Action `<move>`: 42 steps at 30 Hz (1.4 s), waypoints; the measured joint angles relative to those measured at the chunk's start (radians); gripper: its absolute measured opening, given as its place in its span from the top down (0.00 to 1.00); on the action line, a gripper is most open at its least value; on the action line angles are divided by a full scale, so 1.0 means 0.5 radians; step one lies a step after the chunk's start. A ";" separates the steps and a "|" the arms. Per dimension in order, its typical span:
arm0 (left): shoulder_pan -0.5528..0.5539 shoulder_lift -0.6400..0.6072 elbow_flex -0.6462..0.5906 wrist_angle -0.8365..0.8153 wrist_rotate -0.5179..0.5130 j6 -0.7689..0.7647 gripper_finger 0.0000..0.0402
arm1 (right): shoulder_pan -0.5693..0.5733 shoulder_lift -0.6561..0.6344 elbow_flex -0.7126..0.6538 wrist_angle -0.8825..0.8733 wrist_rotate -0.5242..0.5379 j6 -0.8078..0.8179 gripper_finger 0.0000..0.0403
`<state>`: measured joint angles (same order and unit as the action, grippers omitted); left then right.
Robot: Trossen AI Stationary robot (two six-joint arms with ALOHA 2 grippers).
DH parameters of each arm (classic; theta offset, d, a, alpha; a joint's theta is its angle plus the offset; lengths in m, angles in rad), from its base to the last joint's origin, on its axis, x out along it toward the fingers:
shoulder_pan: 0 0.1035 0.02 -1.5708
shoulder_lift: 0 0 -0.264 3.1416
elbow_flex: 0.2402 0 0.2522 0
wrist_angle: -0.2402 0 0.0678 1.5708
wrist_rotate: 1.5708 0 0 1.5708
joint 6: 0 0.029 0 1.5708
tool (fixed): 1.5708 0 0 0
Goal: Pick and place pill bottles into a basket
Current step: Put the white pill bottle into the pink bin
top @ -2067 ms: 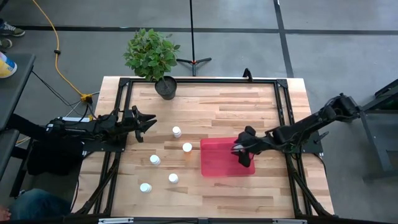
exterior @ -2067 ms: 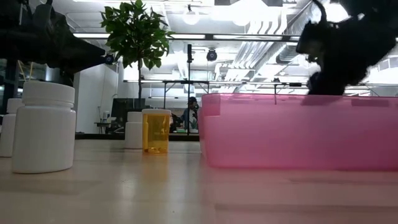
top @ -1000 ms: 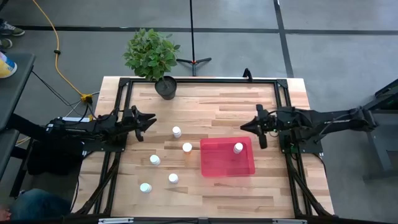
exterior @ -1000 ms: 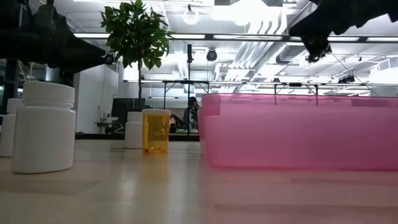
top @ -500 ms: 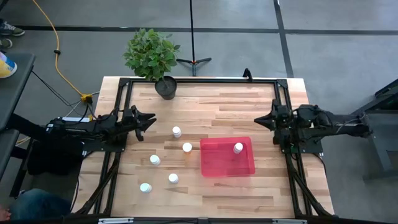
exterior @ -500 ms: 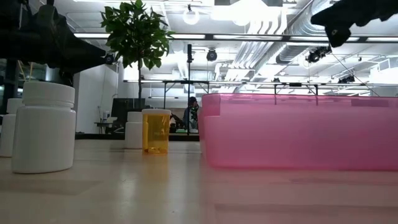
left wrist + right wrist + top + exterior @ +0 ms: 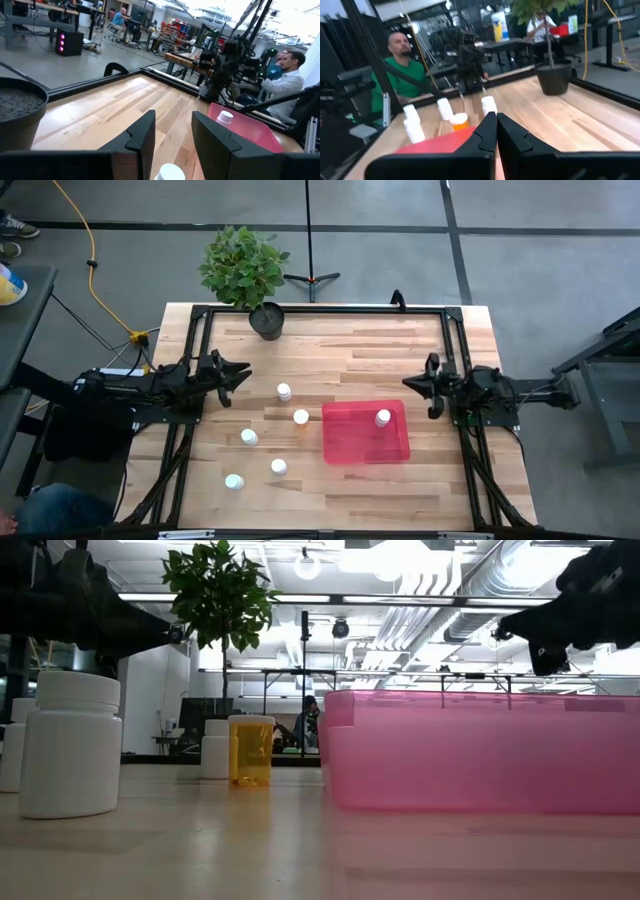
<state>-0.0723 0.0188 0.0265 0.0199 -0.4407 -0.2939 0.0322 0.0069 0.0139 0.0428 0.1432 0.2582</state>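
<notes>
bottles first: nearest you on the wood table (image 7: pixel 350 480) stand two white bottles (image 7: pixel 234 481) (image 7: pixel 279 467), upright, long axis vertical, caps up. farther in you see a third (image 7: pixel 249 437), then a fourth (image 7: pixel 301 417) with an amber vial (image 7: pixel 250 750) just beside it. a fifth stands upright inside the red basket (image 7: pixel 350 442), near its far right corner; the basket's long side runs left to right. your left gripper (image 7: pixel 240 373) hovers by the table's left edge with fingers parted, holding nothing. your right gripper (image 7: pixel 428 380) sits at the right edge, fingers closed together, empty. one potted plant (image 7: pixel 262 315) stands at the far edge. beyond is a workshop with people seated at desks.
</notes>
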 joint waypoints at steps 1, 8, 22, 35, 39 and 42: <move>0.000 0.004 0.000 0.001 0.002 0.000 0.59 | 0.000 -0.009 -0.008 0.023 -0.013 0.008 1.00; 0.000 0.007 0.000 -0.001 0.002 0.000 0.59 | 0.000 -0.003 -0.008 0.023 0.020 -0.022 1.00; 0.000 0.007 0.000 -0.001 0.004 0.000 0.59 | 0.000 0.000 -0.009 0.009 0.008 -0.010 0.99; 0.001 0.012 0.000 -0.001 0.058 0.012 0.59 | 0.001 0.000 -0.010 0.000 0.002 -0.009 0.99; 0.001 0.012 0.000 -0.001 0.120 0.009 0.59 | 0.001 0.000 -0.010 -0.001 0.004 -0.009 0.99; 0.001 0.013 0.000 0.070 0.137 -0.017 0.55 | 0.001 0.000 -0.011 -0.001 0.006 -0.009 0.99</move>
<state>-0.0719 0.0255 0.0265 0.0549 -0.3722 -0.3023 0.0326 0.0071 0.0086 0.0422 0.1460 0.2535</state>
